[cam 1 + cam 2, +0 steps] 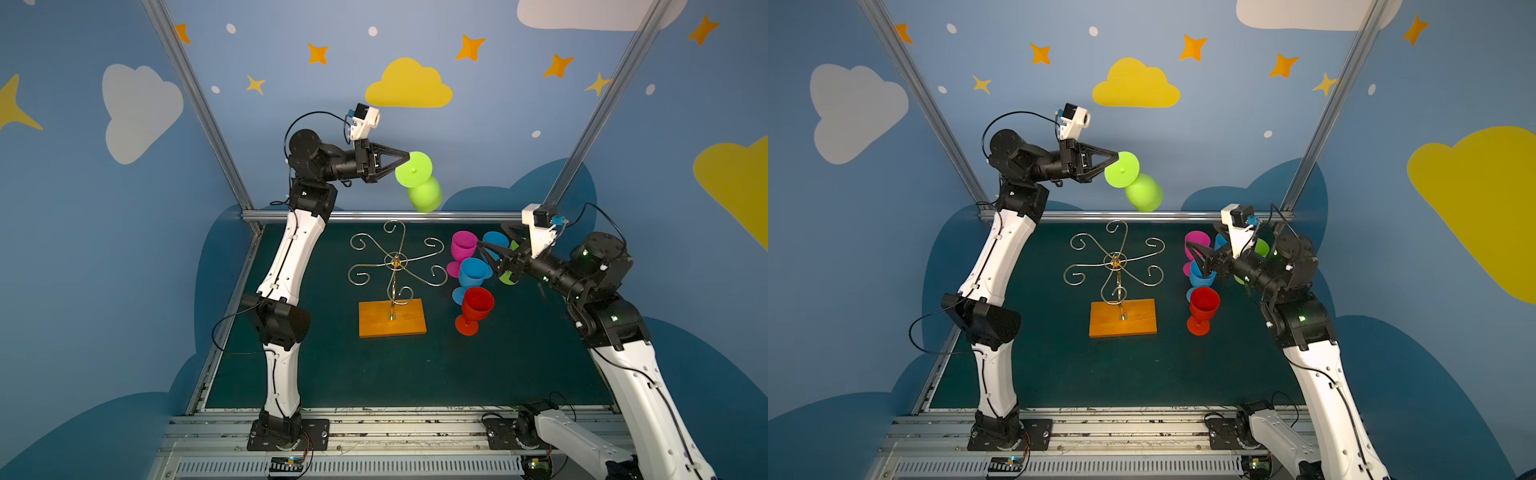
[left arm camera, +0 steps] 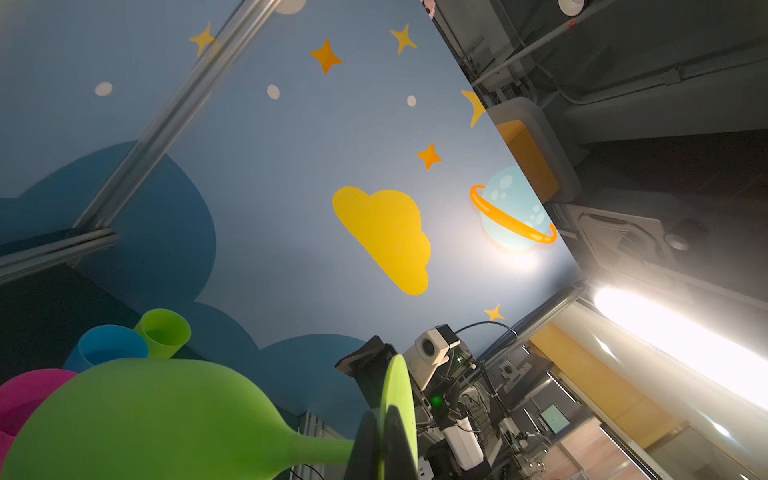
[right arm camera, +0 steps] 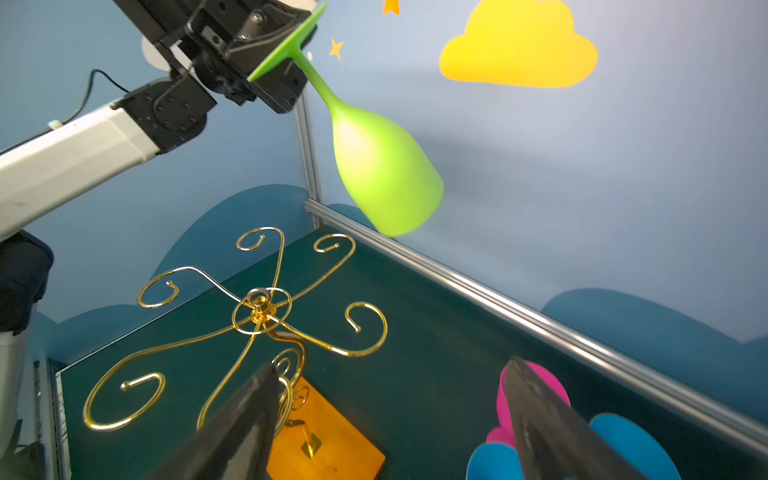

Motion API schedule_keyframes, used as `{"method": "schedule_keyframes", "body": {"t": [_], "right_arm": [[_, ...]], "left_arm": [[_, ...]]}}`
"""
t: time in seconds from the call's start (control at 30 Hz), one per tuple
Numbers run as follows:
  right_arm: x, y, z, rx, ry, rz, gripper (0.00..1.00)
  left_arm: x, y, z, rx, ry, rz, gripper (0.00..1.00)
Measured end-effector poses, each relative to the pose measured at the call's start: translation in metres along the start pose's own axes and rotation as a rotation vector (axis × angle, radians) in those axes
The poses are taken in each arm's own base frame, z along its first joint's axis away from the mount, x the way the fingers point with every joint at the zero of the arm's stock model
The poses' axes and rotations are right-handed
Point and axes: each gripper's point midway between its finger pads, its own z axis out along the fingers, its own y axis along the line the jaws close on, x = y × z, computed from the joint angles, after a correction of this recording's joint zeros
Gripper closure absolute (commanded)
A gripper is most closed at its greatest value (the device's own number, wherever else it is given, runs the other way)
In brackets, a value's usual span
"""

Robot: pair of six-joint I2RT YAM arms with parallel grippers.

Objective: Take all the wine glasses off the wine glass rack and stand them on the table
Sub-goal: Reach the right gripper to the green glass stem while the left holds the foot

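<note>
From where I stand the green wine glass point(image 1: 424, 193) is clear of the wine glass rack point(image 1: 395, 262). It is high above the rack and towards the back rail, and all six scrolled arms are bare. The left gripper point(image 1: 404, 157) has its jaws pinched shut on the edge of the glass's flat foot, so the stem and bowl hang out and slant downward away from it. That looks like a thin hold with a long lever on it, so I'd carry it slowly and without sudden wrist turns, or the foot may twist in the jaws. The glass should stay above the scroll tips until it is past them sideways. The bowl has to come upright before it goes down on the bench point(image 1: 332, 365). The right gripper point(image 3: 390, 370) has its jaws wide and holds nothing. It hovers over the group of glasses on the right, where the pink glass point(image 1: 463, 245), a blue glass point(image 1: 473, 270) and the red glass point(image 1: 478, 305) stand close together. If a handover is planned, the stem looks like the best place to take it. Otherwise, choose a bare spot beside that group, since a nudge there could topple its neighbours.
</note>
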Motion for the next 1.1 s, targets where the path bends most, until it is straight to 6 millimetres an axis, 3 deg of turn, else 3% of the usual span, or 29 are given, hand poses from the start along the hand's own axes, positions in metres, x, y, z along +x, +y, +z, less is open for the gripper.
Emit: {"method": "schedule_keyframes", "body": {"t": [0.2, 0.53, 1.1], "right_arm": [[-0.016, 0.007, 0.015, -0.097, -0.055, -0.14, 0.13], [-0.031, 0.024, 0.033, -0.214, -0.095, -0.316, 0.12], [-0.016, 0.027, 0.085, -0.29, -0.045, -0.356, 0.12]], "left_arm": [[0.02, -0.012, 0.021, 0.05, 0.074, -0.031, 0.97], [0.035, -0.026, 0.034, 0.094, 0.125, -0.055, 0.97], [0.053, -0.049, 0.044, 0.131, 0.168, -0.062, 0.97]]}}
